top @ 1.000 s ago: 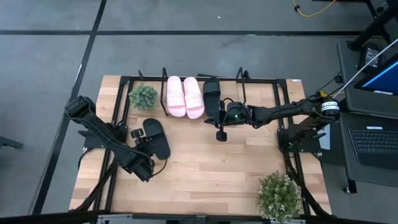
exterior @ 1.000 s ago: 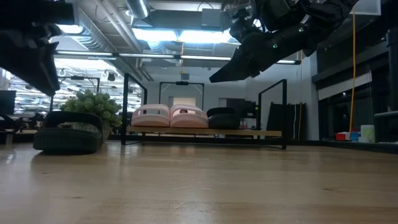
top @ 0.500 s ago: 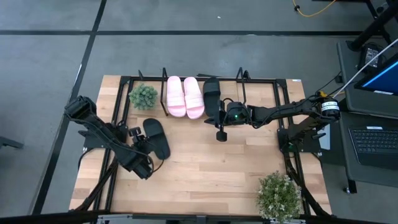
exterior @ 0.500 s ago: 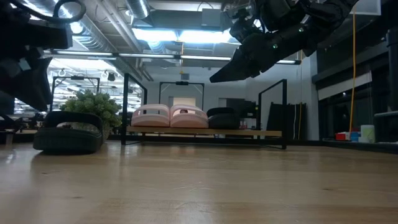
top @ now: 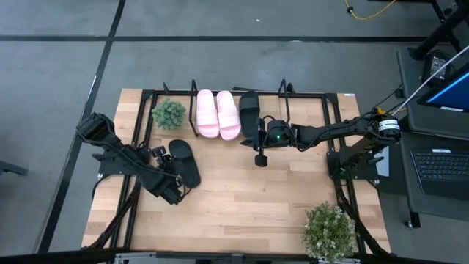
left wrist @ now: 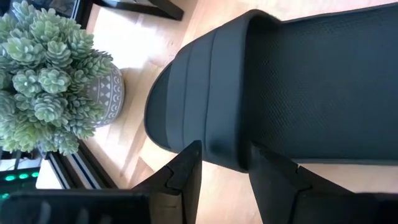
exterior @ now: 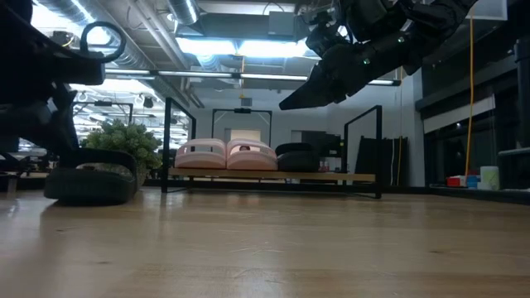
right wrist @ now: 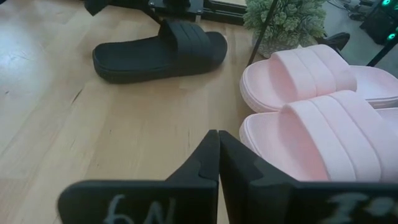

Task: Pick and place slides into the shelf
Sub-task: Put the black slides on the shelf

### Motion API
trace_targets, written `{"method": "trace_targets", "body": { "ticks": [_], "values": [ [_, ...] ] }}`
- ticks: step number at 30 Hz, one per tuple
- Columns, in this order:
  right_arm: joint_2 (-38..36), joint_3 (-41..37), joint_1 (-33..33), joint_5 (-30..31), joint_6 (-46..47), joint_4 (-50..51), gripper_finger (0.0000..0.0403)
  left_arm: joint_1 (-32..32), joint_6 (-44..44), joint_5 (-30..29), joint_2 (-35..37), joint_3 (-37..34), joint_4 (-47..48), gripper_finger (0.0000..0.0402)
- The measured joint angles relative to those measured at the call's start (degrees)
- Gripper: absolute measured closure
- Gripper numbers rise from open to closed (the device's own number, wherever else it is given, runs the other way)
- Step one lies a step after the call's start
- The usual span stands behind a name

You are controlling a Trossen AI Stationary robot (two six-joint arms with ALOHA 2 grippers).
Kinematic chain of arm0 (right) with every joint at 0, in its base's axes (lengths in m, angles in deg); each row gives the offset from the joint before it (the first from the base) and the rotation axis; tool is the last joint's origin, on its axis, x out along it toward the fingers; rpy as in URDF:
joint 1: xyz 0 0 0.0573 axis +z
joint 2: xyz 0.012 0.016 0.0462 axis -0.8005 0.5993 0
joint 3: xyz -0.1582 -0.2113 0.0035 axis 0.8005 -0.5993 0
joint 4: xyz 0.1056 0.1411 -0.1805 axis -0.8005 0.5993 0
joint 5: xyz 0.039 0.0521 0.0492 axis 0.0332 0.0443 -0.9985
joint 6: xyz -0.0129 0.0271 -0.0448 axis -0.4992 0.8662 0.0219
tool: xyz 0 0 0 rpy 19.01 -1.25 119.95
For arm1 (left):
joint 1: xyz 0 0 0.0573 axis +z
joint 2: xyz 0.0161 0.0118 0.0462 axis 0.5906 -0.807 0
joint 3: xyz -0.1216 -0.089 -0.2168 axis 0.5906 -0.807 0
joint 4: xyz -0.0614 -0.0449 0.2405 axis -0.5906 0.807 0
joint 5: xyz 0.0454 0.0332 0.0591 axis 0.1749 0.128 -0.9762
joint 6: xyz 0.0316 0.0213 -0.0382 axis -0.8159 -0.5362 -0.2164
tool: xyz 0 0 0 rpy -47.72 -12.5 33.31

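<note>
One black slide [top: 185, 162] lies sole down on the wooden table at the left, also seen in the low view [exterior: 91, 184]. My left gripper [top: 177, 171] is open and slants down over it. Its fingers [left wrist: 188, 172] stand on either side of the strap's end [left wrist: 222, 148], where the strap meets the sole's side. Two pale pink slides [top: 218, 114] and another black slide [top: 249, 112] rest on the shelf [top: 304, 93] at the far edge. My right gripper [top: 259, 158] hangs shut above the table in front of the shelf, with nothing in it [right wrist: 218, 155].
A small potted plant [top: 168, 114] stands at the shelf's left end, just beyond the black slide on the table. A larger plant [top: 328, 229] fills the near right corner. The shelf's thin black uprights [exterior: 167, 145] rise at its ends. Bare table lies between the two arms.
My left gripper has come down and moved in toward the black slide on the table, tipping a little. The slide has stayed where it was.
</note>
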Motion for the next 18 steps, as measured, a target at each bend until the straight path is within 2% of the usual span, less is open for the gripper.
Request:
{"method": "trace_targets", "body": {
  "ticks": [9,18],
  "values": [
    [0.0,0.0,0.0,0.0,0.0,0.0,0.0397,2.5,-1.2,0.0,0.0,-0.1,-0.3,0.0299],
    [0.0,0.0,0.0,0.0,0.0,0.0,0.0397,4.1,-1.2,-0.4,0.0,-0.1,-2.5,0.039]
  ]
}}
